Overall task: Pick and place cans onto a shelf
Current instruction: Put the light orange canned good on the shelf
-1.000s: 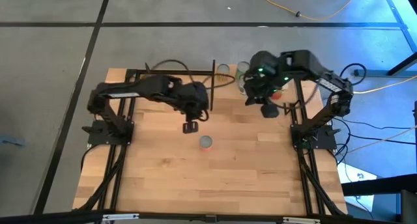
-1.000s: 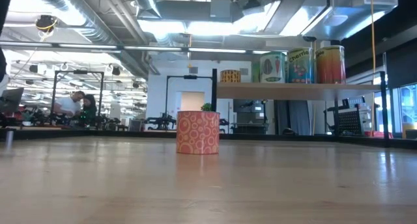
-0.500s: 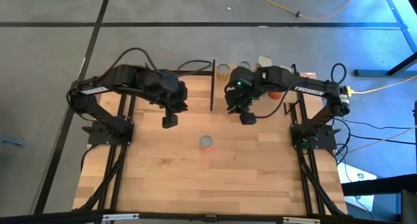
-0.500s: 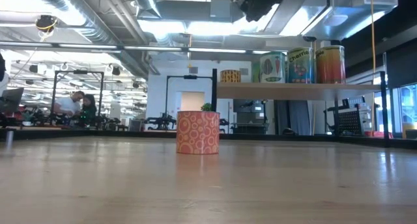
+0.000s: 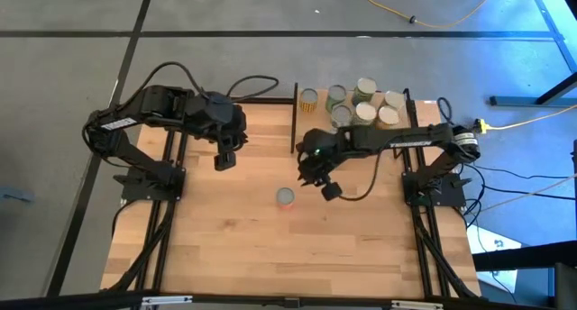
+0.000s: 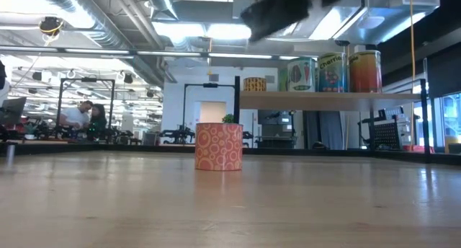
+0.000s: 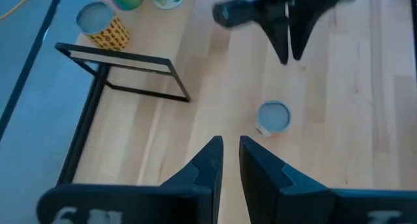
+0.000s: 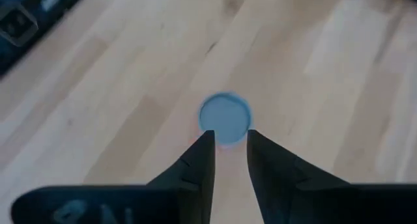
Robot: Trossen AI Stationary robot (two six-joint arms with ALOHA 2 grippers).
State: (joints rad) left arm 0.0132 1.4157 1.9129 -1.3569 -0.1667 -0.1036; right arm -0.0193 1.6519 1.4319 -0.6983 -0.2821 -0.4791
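From above, my right claw (image 5: 330,191) hung over the middle of the desk (image 5: 225,247), just up and right of the lone orange can (image 5: 285,197) standing at the frame's centre; I could not tell its spread from here. My left claw (image 5: 221,160) waited in the upper left part of the desk, well apart from that can. Seven other cans (image 5: 359,104) stood clustered on the shelf (image 5: 410,121) at the upper middle, right of a black post.

At desk height, the orange can (image 6: 219,146) stood upright in the frame's centre, alone on the wood. A dark blur of my arm crossed the top. Four cans (image 6: 334,72) lined the shelf (image 6: 324,99) at the upper right.

Through my left wrist, my left claw (image 7: 229,160) showed its fingers near each other with a narrow gap, holding nothing; the can (image 7: 273,118) lay ahead.

Through my right wrist, my right claw (image 8: 228,155) stood spread with nothing between its fingers, the can's grey lid (image 8: 225,116) just beyond the tips
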